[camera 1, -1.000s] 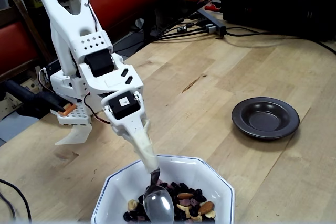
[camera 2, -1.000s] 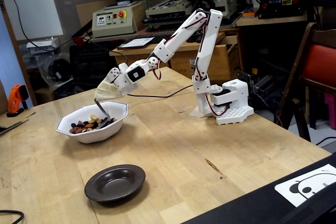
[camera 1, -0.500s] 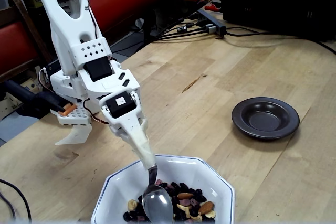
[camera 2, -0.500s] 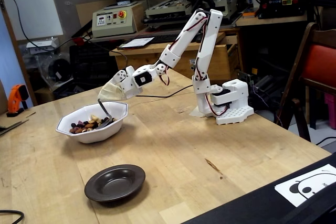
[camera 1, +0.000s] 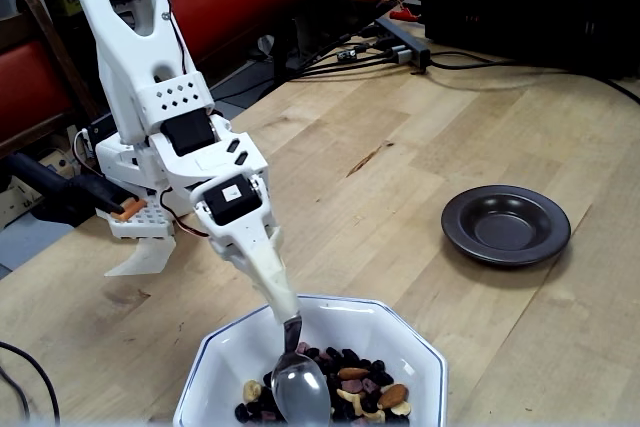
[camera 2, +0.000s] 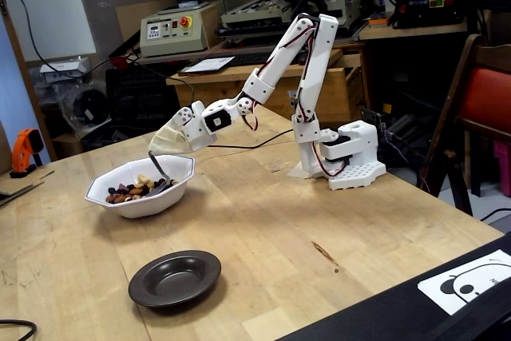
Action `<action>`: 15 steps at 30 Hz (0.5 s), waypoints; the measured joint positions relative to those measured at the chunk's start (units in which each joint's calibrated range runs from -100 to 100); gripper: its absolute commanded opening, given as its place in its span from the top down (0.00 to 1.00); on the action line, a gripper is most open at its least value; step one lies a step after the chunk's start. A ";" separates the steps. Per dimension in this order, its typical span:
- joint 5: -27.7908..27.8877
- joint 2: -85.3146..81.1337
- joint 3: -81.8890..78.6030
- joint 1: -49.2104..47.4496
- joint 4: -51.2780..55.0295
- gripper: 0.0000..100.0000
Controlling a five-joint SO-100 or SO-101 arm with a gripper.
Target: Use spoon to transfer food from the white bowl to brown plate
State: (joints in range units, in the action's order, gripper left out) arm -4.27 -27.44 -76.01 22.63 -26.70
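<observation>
Spoon (camera 1: 300,387): shiny silver, oval bowl, thin curved neck. Its handle end disappears into a white sheath at the gripper (camera 1: 275,292). The spoon seems fixed in that sheath; no separate fingers show, so whether the gripper is clamped or parted cannot be told. In the side fixed view the spoon (camera 2: 157,172) slopes down from the gripper (camera 2: 169,140) into the bowl.

Spoon's oval end sits down in the food (camera 1: 360,392), rounded back facing the camera, looks empty on that side.

Food: trail mix, dark raisin-like bits, tan cashews, brown almonds, a few purple pieces. Heaped in the lower part of the bowl (camera 1: 410,342).

Bowl: white, octagonal, thin blue-grey rim. In the side fixed view the bowl (camera 2: 180,189) stands on the wooden table (camera 2: 335,237) below the outstretched arm.

Plate (camera 1: 506,224): small, round, dark brown to near black, glossy, broad raised rim. Shows bare. Well apart from the bowl. In the side fixed view the plate (camera 2: 175,278) lies nearer the camera than the bowl.
</observation>
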 measured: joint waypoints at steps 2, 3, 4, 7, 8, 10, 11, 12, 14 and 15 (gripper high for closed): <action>0.00 0.00 0.00 -1.39 0.00 0.95; 0.00 0.00 0.00 -2.04 0.00 0.95; 0.00 0.00 0.00 -2.70 0.00 0.95; 0.00 1.55 0.00 -4.09 0.00 0.95; 0.00 2.58 0.00 -4.38 -0.08 0.95; 0.00 4.72 0.08 -4.74 -1.04 0.95; 0.00 5.75 0.08 -4.89 -1.53 0.95; 0.00 6.96 0.08 -4.96 -2.25 0.95; 0.00 9.27 0.08 -4.96 -4.50 0.95; 0.00 10.39 0.17 -5.04 -6.18 0.95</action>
State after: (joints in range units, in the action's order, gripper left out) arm -4.27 -17.05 -75.84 17.59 -32.88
